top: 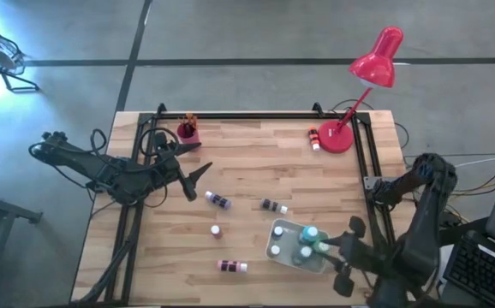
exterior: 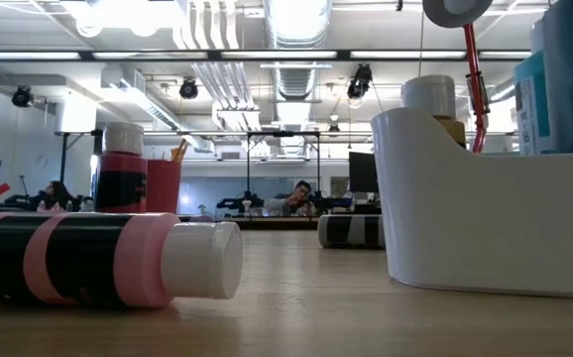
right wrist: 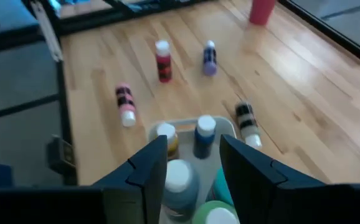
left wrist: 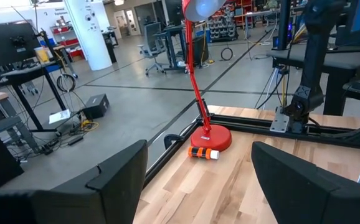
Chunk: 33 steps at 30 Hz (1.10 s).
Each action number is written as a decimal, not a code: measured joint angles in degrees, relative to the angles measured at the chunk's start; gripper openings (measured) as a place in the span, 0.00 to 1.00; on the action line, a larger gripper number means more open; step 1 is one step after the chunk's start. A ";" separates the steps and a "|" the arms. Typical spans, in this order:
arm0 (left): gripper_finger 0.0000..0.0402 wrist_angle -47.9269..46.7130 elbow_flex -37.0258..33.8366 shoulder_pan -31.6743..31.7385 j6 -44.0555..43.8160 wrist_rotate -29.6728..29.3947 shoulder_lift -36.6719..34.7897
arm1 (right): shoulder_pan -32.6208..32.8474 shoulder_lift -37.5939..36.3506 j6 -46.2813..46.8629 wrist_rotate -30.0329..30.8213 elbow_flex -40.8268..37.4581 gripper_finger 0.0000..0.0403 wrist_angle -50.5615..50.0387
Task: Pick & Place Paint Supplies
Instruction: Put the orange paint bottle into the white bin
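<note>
Just above tray (top: 292, 256), right gripper (right wrist: 192, 163) jaws parted, empty

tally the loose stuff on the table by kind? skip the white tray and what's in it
Lying paint bottles: 4
Upright paint bottle: 1
Brush cup: 1
Red desk lamp: 1
Total: 7

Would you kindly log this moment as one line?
right gripper: open over white caddy holding bottles | left gripper: open, idle | pink-striped bottle: on table
</note>
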 joint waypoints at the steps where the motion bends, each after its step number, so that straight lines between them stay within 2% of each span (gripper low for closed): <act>1: 0.73 0.00 0.00 0.00 0.00 0.01 0.00 | 0.00 -0.91 -1.11 0.07 0.51 0.36 0.02; 3: 0.73 0.00 0.00 0.00 0.18 -0.01 0.00 | 0.00 -2.38 -2.92 -1.04 1.31 0.37 0.02; 7: 0.73 -0.02 0.00 -0.02 2.08 -0.01 0.00 | -0.15 -5.78 -2.41 -8.21 2.51 0.35 -0.09; 13: 0.73 -0.09 0.00 -0.02 3.28 0.01 0.00 | -1.04 -7.12 4.40 -20.56 2.51 0.34 -1.52; 23: 0.73 -0.09 0.00 -0.02 3.23 0.01 0.00 | -0.94 -5.13 17.93 -37.16 1.95 0.44 -7.39; 28: 0.73 -0.38 -0.03 -0.02 3.23 0.03 0.00 | -1.18 -3.43 20.81 -42.54 1.69 0.48 -8.43; 33: 0.73 -0.68 -0.04 -0.02 3.23 0.01 0.00 | -1.25 -1.33 21.34 -43.62 1.25 0.49 -8.89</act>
